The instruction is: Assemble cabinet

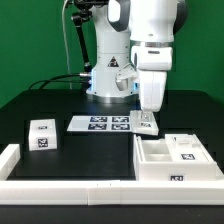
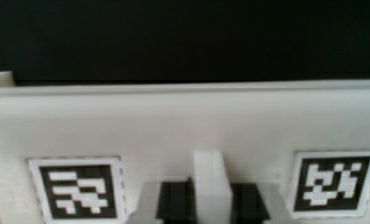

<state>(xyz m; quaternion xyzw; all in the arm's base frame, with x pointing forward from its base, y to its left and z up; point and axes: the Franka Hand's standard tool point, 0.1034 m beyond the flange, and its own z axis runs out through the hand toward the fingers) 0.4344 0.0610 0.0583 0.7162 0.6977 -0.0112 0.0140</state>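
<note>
White plastic forms your cabinet (image 1: 150,170), a low open box with inner compartments, labelled only by black-and-white square tags. It lies on the desk (image 1: 40,102) just beside the marker board (image 1: 103,124), on the exterior view's right. The hand (image 1: 148,124) hangs at that board's cabinet end. Its fingers (image 2: 173,203) flank a thin white rib, and you cannot tell whether they clamp it.

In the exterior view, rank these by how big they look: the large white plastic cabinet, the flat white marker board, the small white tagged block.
1. Large white plastic cabinet.
2. Flat white marker board, wider.
3. Small white tagged block, taller and slightly nearer the camera, so these last two look close.
</note>
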